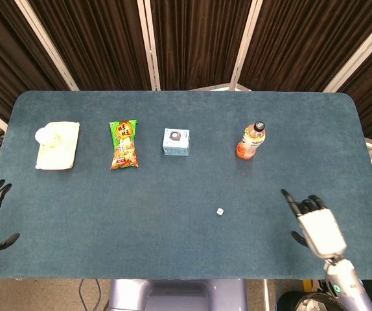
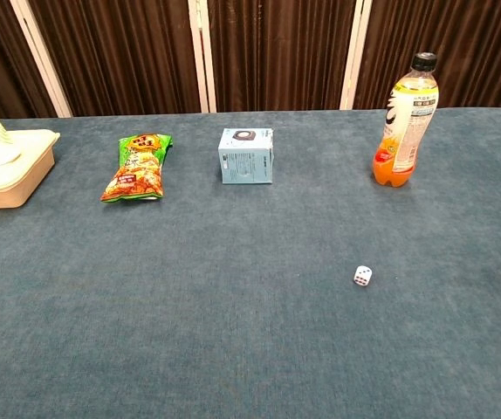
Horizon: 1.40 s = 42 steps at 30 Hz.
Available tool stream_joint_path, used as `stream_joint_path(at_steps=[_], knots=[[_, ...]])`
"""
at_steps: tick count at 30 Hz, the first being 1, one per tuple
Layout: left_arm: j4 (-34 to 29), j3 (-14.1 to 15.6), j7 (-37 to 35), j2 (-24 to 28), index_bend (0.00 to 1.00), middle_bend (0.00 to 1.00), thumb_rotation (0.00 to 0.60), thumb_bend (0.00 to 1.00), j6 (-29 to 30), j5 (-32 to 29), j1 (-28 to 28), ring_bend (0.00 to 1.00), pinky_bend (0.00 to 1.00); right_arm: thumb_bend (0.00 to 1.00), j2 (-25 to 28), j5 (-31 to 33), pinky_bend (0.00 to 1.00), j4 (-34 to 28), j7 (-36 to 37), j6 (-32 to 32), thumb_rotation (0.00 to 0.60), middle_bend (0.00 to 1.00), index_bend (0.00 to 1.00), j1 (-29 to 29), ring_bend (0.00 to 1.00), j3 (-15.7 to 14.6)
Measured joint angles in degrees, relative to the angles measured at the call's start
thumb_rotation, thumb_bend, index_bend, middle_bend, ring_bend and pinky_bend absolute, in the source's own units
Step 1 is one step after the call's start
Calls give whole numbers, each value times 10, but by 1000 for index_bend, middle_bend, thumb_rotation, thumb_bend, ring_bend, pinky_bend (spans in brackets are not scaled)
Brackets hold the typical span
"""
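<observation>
snack bag (image 2: 137, 168), bottle (image 2: 404, 122) print prob. unreadable

Even, bright overhead light leaves only faint shadows beside the bottle (image 2: 407, 122); both views are sharp, without glare.

1. A blue-green cloth-covered table (image 2: 233, 349) fills the chest view, with dark curtains and pale uprights behind it.
2. A small white die (image 2: 362, 276) lies alone on the cloth, right of the middle and well apart from everything else.
3. An orange drink bottle (image 2: 405, 122) with a black cap stands upright at the far right.
4. A pale blue box (image 2: 246, 156) stands near the far middle, a round dark mark on its top.
5. A green and orange snack bag (image 2: 139, 167) lies flat to the left of the box.
6. A cream tray (image 2: 10, 170) sits at the left edge, partly cut off, with a pale object in it.
</observation>
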Motion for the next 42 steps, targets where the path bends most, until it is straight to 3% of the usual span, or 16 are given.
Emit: stream_joint_path(at_steps=[4, 10, 13, 26, 42], knots=[[-2, -7, 17, -6, 0, 0, 600, 0, -14, -19, -8, 0, 0, 512, -6, 11, 942, -4, 1, -81, 600, 750, 5, 44, 695, 3], [0, -14, 41, -18, 0, 0, 600, 0, -39, -50, -20, 0, 0, 526, -18, 62, 999, -8, -2, -227, 600, 770, 6, 116, 730, 6], [-1, -16, 44, -20, 0, 0, 600, 0, -44, -58, -23, 0, 0, 537, -30, 92, 1000, -8, -6, -267, 600, 775, 5, 146, 740, 1], [-4, -14, 55, -24, 0, 0, 600, 0, -49, -60, -29, 0, 0, 544, -51, 103, 1000, 9, -30, -286, 600, 775, 5, 167, 741, -29], [-2, -12, 70, -32, 0, 0, 600, 0, -55, -65, -35, 0, 0, 543, -99, 139, 1000, 29, -74, -304, 600, 775, 15, 196, 740, -34]])
